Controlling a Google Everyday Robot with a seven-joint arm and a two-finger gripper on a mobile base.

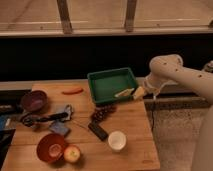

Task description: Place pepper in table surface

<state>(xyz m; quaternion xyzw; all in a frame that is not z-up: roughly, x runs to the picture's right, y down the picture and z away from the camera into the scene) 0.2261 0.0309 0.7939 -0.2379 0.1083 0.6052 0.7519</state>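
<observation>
View across the wooden plank surface [134, 125], with my arm entering from the right. My hand [139, 92] sits at the front right corner of the green tray [91, 86], well above the tray's rim and just beside the pale yellow piece [123, 93] that lies along the tray's front edge. My hand is partly open; whether it has hold of anything, I cannot tell from this angle. The pepper [73, 91], slim and red-orange, lies flat on the surface just left of the tray, near the far edge and well apart from my hand; nothing touches it. Near the left edge stands a purple bowl [34, 101], and in front of it a dark long-handled tool [46, 119] lies across the planks, with a blue cloth [59, 129] just beside it. A cluster of dark grapes [101, 113] rests in front of the tray, and a black rectangular block [98, 131] lies nearer the front. A white cup [117, 140] stands upright near the front edge. To its left, a red-brown bowl [50, 147] and a red-yellow apple [71, 154] sit close together, apparently touching.
</observation>
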